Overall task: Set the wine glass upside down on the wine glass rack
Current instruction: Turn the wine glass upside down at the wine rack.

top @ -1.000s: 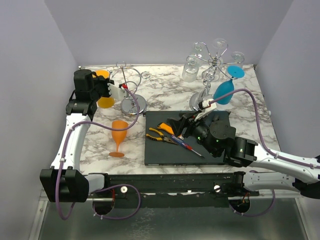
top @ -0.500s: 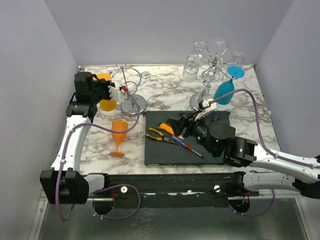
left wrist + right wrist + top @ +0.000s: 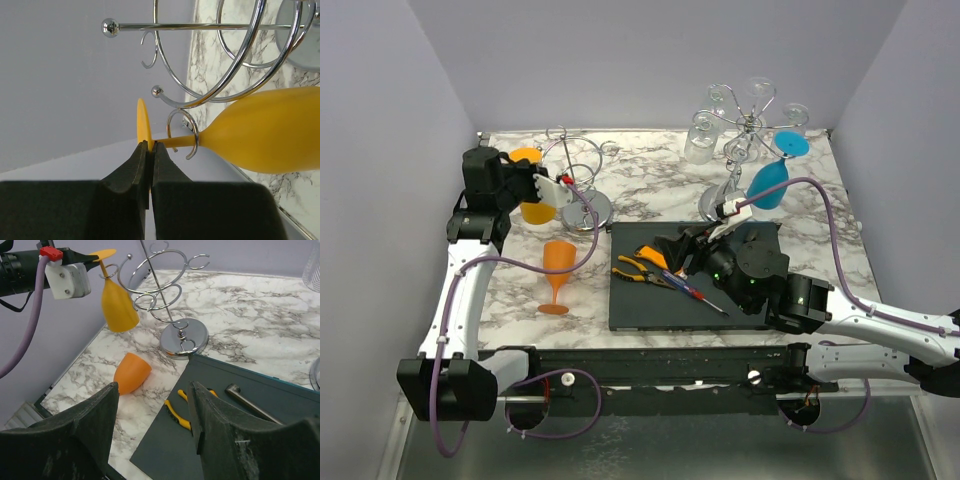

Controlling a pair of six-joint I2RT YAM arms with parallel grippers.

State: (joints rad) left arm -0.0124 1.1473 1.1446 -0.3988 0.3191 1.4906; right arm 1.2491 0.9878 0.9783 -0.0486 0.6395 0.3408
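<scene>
A yellow wine glass (image 3: 265,135) hangs upside down beside the chrome wine glass rack (image 3: 582,168). Its stem passes through the curl of one wire hook (image 3: 192,137). My left gripper (image 3: 150,146) is shut on the thin edge of the glass's foot (image 3: 143,125). In the right wrist view the same glass (image 3: 119,305) dangles from the left gripper (image 3: 93,259) to the left of the rack (image 3: 165,295). My right gripper (image 3: 152,425) hovers open over the dark mat (image 3: 210,440) with nothing between its fingers.
An orange glass (image 3: 558,270) lies on its side on the marble in front of the rack's base (image 3: 588,210). Pliers (image 3: 645,268) and a screwdriver (image 3: 698,293) lie on the mat (image 3: 650,305). A second rack (image 3: 745,125) at the back right carries clear glasses and a blue glass (image 3: 768,183).
The left arm has drawn slightly toward the front with the yellow glass still in its grip. The right arm has stayed put.
</scene>
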